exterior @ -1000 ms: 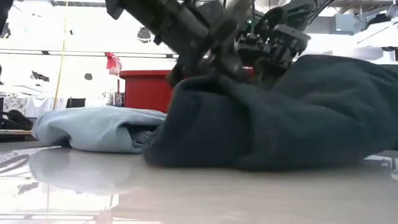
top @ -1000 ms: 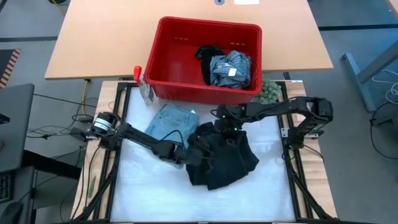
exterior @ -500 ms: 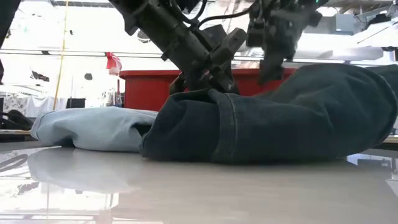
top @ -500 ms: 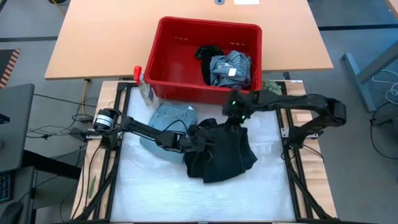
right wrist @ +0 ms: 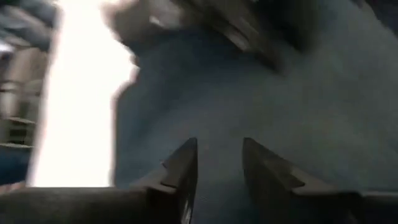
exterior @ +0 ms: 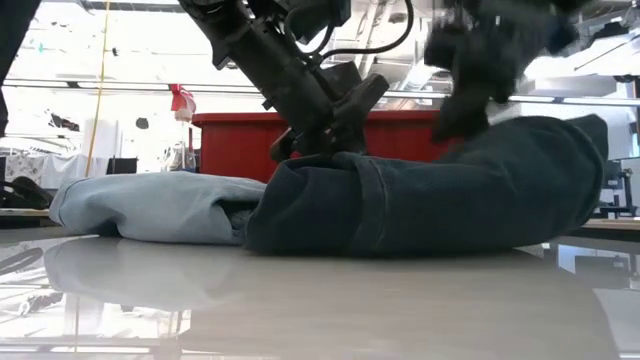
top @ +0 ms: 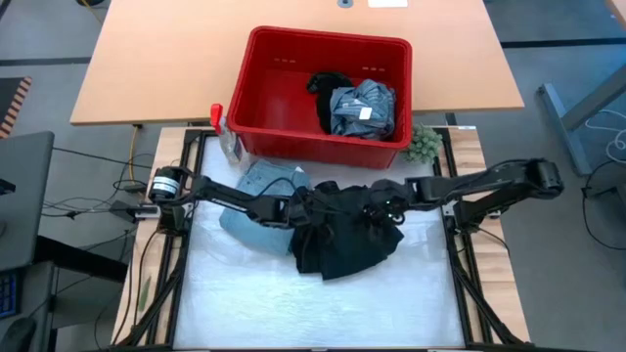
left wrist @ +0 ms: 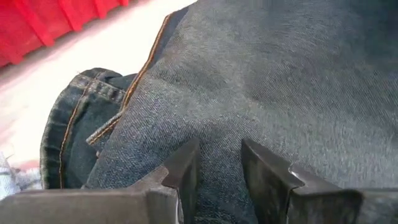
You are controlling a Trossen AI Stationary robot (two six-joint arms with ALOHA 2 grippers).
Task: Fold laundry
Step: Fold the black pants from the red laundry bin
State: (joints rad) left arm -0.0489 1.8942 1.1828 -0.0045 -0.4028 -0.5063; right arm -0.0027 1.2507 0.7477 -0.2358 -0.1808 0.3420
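A heap of dark navy jeans (top: 342,235) (exterior: 430,200) lies mid-table. A light blue garment (top: 262,191) (exterior: 150,205) lies flat beside it on the left, partly under its edge. My left gripper (top: 299,208) (exterior: 322,140) comes down on the heap's left far end, shut on the denim. My right gripper (top: 378,207) (exterior: 465,105) hangs blurred over the heap's far right top, its fingers (right wrist: 186,165) slightly apart over dark cloth. A grey-blue garment (top: 364,108) and a black one (top: 328,88) lie in the red basket. My left gripper (left wrist: 219,163) pinches the jeans' top layer near the waistband seam (left wrist: 124,93), slanting down from the table's left. The fingertips sink into the denim (left wrist: 217,124), so one layer or several cannot be told. The heap rests on the table. My right gripper: I cannot tell whether it touches the jeans.
The red basket (top: 256,88) (exterior: 230,140) stands across the table's far edge, partly over a wooden desk. A small green fuzzy ball (top: 424,144) sits by the basket's right corner. Bare white tabletop (top: 245,303) stretches along the near side.
My left gripper moved toward the far edge and a little right, dragging the jeans' left end with it; the heap bunched up and shifted toward the far edge. My right gripper rose off the heap toward the basket, then swung back down over the heap's right top.
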